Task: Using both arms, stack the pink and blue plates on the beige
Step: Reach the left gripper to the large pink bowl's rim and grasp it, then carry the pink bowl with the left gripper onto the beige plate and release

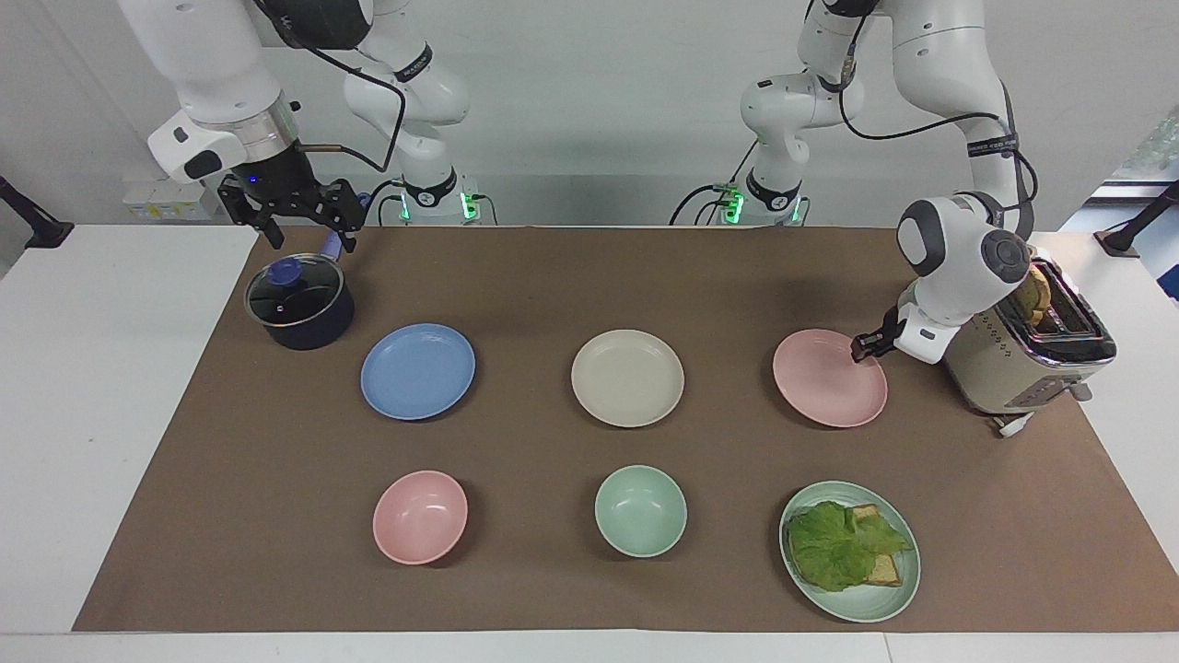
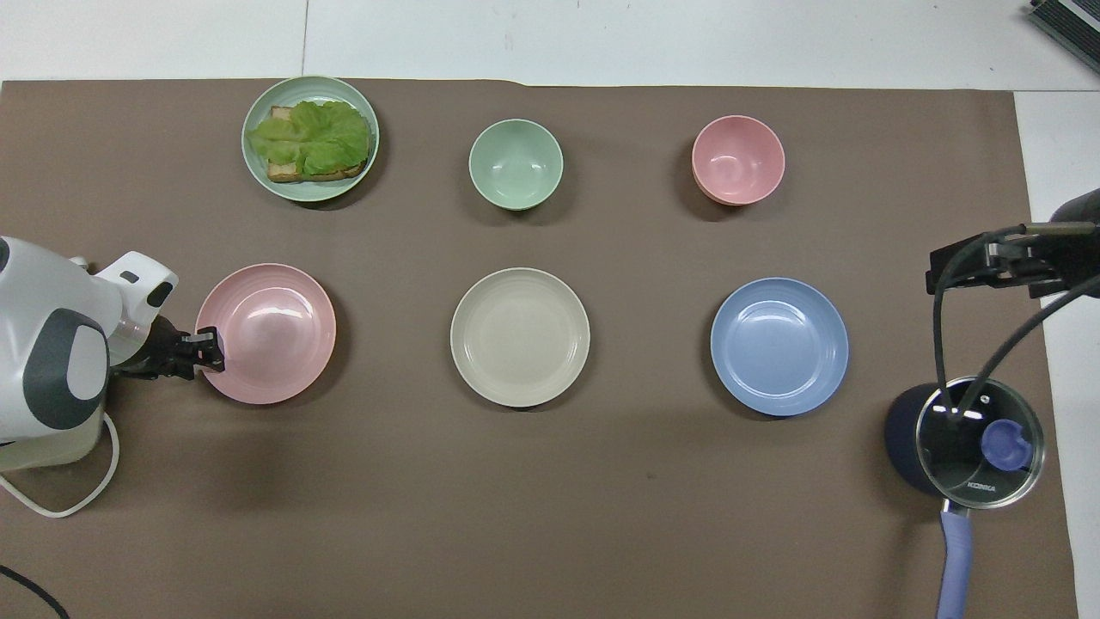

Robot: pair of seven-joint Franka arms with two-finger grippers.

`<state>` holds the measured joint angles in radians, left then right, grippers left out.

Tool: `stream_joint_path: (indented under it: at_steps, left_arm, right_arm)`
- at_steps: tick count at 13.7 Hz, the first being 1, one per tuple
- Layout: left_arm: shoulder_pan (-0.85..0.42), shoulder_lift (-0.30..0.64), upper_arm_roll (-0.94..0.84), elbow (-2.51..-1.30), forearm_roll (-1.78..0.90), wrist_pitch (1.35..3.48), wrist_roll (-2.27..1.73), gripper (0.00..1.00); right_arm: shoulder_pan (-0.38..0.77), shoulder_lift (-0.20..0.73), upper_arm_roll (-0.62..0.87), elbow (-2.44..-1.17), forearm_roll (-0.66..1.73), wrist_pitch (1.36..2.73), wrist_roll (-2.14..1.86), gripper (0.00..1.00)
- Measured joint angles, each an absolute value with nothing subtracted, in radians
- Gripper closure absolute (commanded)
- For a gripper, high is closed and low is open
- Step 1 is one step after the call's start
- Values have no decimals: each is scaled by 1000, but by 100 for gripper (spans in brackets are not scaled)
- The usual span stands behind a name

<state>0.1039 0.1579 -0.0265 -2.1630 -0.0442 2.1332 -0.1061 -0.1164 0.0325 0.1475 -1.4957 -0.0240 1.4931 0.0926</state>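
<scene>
Left end effector at the pink plate's rim

The left end effector (image 1: pixel 861 348) sits low at the rim of the pink plate (image 1: pixel 829 378), at the edge toward the left arm's end of the worktop (image 1: pixel 589 276); whether it has pinched the rim I cannot tell. The beige plate (image 1: pixel 627 378) lies beside it, toward the middle, with the blue plate (image 1: pixel 417 370) beside that. The right end effector (image 1: pixel 299 216) waits, spread, high up beside a pot (image 1: pixel 299 302) whose lid reads KONKA.
</scene>
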Motion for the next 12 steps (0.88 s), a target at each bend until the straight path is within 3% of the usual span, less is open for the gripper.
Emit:
stream_joint_path:
  at_steps: [5,12]
  left_arm:
    - [101,145,-27,-2117,-45,2046,-107,100]
    - [88,131,-62,-1870,-167,1703,-204,100]
  right_arm:
    - [-116,32,147,-1496,-24,1493,93,0]
    - [-116,32,147,-1496,-24,1493,93,0]
